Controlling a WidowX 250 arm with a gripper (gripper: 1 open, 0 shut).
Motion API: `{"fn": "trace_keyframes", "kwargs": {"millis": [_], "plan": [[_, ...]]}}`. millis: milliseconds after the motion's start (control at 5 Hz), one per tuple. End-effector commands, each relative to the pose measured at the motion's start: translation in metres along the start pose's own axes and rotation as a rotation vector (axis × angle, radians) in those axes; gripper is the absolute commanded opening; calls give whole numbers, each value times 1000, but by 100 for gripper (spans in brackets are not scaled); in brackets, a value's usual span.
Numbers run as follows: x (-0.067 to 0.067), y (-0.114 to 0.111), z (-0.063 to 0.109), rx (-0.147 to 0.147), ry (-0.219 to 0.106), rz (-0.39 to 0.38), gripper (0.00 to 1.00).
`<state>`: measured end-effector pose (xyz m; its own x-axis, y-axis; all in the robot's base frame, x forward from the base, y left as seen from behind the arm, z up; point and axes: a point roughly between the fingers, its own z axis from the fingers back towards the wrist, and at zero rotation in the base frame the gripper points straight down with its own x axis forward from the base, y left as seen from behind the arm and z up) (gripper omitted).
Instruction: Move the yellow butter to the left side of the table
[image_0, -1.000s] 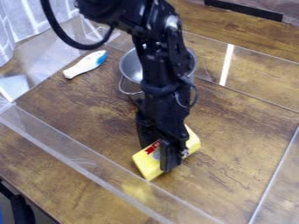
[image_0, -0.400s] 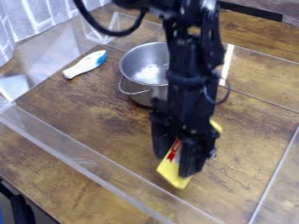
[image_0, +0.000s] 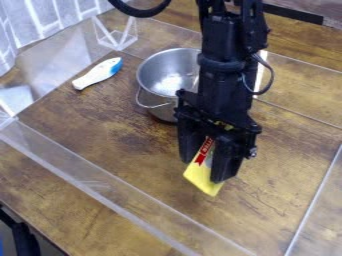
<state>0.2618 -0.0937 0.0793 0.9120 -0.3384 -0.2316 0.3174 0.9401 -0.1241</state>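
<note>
The yellow butter (image_0: 202, 183) is a small yellow box with a red-and-white label. It hangs tilted between the black fingers (image_0: 229, 160) of my gripper (image_0: 211, 168), which is shut on it. Its lower yellow corner pokes out below the fingers, just above or at the brown wood-grain table (image_0: 94, 130), right of the middle and near the front. The arm comes straight down from the top of the view and hides part of the box.
A steel pot (image_0: 166, 77) stands just behind the gripper, close to the arm. A white-and-blue item (image_0: 98, 72) lies at the back left. Clear plastic walls (image_0: 100, 192) run along the table's edges, the front one near the butter.
The gripper has moved to the right and slightly back with the butter between its fingers. The box is now tilted and raised. The pot and the white-and-blue item have stayed put.
</note>
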Motion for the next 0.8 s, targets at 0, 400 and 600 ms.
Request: {"fn": "trace_keyframes", "kwargs": {"millis": [0,400,600], "plan": [[1,-3,11,4,-83,27,0],[15,-12,21,46,-61,-149,0],[11,-10,22,44,-61,-153,0]]}}
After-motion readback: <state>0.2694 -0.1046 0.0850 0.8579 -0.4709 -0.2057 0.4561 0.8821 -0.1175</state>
